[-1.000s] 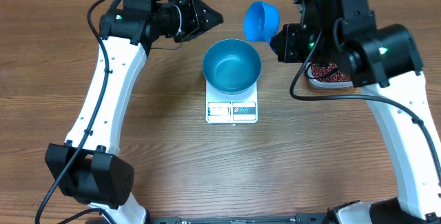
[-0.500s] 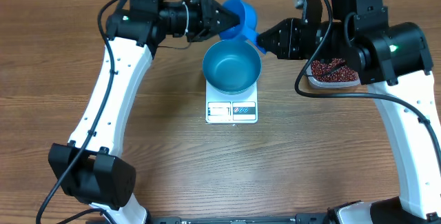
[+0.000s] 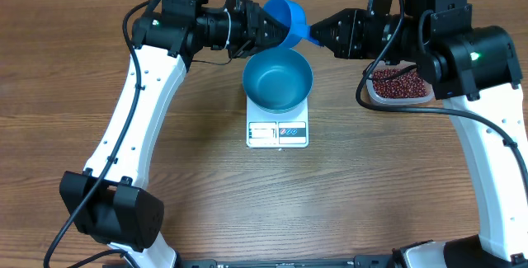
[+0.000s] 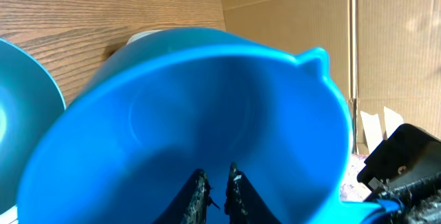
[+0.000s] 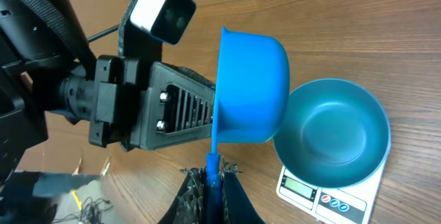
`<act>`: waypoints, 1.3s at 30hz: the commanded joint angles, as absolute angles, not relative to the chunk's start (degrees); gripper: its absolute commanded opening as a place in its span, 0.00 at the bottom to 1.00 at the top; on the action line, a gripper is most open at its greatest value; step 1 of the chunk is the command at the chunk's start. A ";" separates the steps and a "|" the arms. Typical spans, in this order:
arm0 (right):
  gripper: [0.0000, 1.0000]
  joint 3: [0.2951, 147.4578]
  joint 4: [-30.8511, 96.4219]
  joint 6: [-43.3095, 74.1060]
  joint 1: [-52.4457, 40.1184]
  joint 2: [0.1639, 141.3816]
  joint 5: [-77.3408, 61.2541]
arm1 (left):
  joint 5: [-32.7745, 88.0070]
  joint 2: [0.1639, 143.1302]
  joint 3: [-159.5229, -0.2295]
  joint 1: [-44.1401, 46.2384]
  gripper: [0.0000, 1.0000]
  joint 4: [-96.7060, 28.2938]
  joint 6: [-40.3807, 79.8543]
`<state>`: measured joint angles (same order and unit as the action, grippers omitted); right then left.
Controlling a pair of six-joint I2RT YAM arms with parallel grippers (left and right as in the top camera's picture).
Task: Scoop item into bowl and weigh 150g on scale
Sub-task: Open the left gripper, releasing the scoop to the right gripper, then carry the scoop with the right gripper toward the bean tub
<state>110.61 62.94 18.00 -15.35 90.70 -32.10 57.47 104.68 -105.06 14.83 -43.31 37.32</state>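
Note:
The blue scoop hangs tipped on its side just past the far rim of the bowl, its mouth facing left. My right gripper is shut on the scoop's handle. My left gripper reaches in from the left, its tips inside the scoop's mouth and close together with nothing between them. No beans show inside the scoop or in the bowl. The bowl stands on the white scale. The red-brown item lies in a clear tub at the right.
The tub sits partly under my right arm. Cardboard sheets stand behind the table's far edge. The scale's display and buttons face the near side.
My left gripper has swung right and met the scoop. My right gripper carried the scoop left and turned it onto its side, then drew back off the tub.

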 commanded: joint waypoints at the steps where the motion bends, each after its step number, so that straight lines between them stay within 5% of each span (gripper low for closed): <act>1: 0.04 112.14 61.80 18.22 -14.98 89.71 -30.48 | 58.57 103.48 -106.24 15.09 0.14 -43.55 37.30; 39: 0.04 112.09 57.78 17.98 -14.98 89.71 -24.21 | 58.11 103.48 -106.24 17.78 0.11 -44.34 37.26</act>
<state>110.61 58.06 18.00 -15.35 90.70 -26.52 58.81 104.68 -105.06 17.30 -44.18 37.34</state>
